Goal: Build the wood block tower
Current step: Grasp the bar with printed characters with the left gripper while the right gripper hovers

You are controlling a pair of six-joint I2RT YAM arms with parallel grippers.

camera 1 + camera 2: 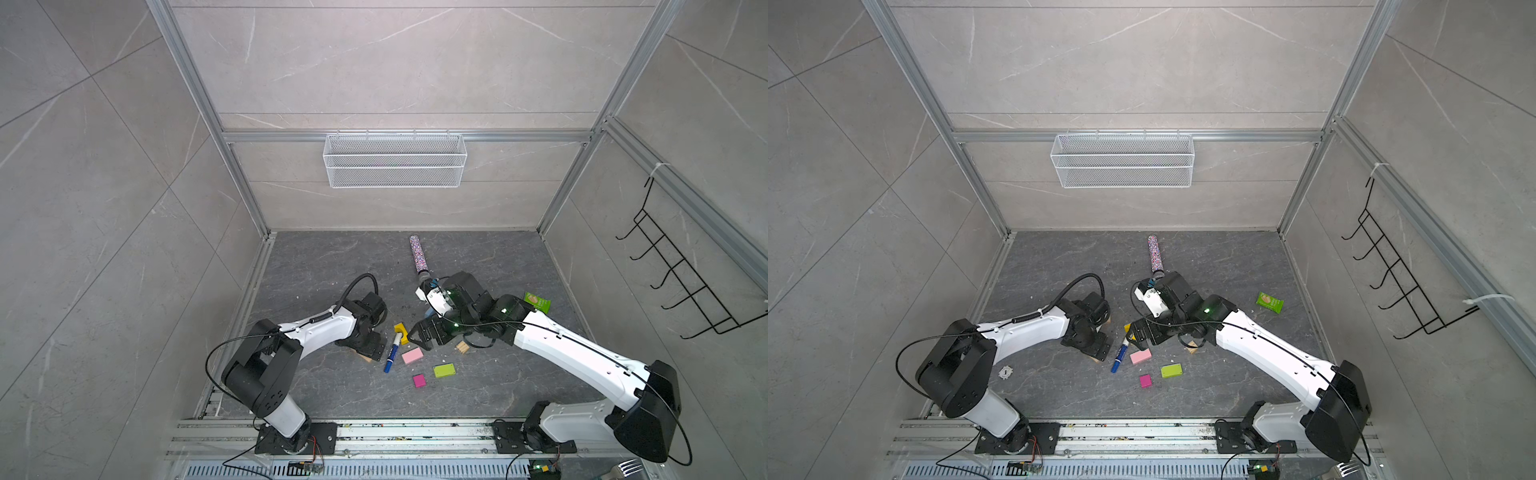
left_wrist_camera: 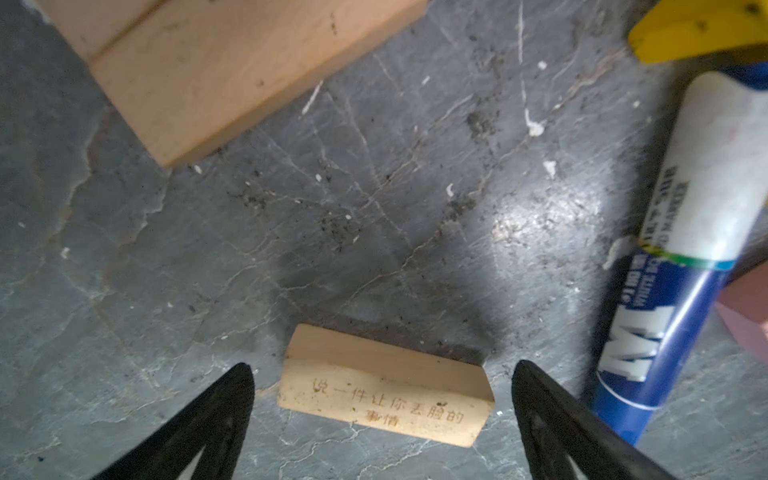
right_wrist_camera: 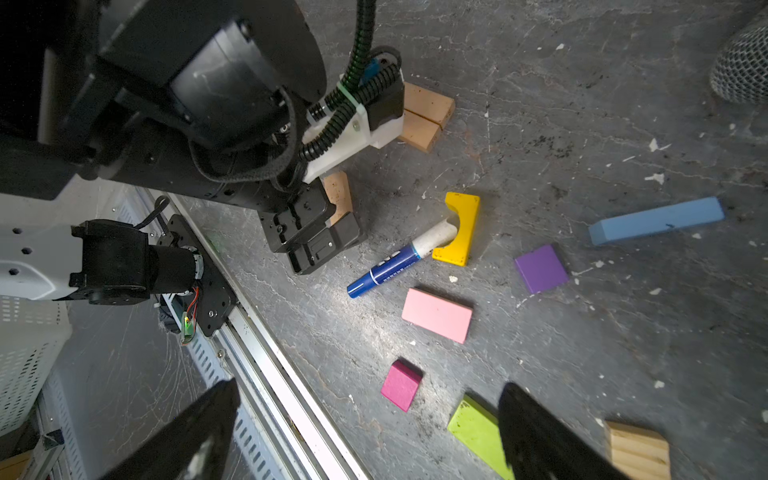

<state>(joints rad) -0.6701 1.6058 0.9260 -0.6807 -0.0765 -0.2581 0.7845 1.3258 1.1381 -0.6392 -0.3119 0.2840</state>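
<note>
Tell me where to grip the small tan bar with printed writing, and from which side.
Best from straight above, clamping the tan bar on its two short ends: it lies flat, printed face up, and the open left gripper brackets those ends. The marker pen lies close beyond one end, so keep that finger tight to the bar.

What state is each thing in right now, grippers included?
left gripper: open around small tan block, not gripping.
right gripper: open, holding nothing.
tan bars: flat, side by side.
yellow arch: lying flat, marker end in its opening.
pink block: flat, loose.
green block: flat, loose.
magenta block: flat, loose.
purple block: flat, loose.
blue bar: flat, loose.
</note>
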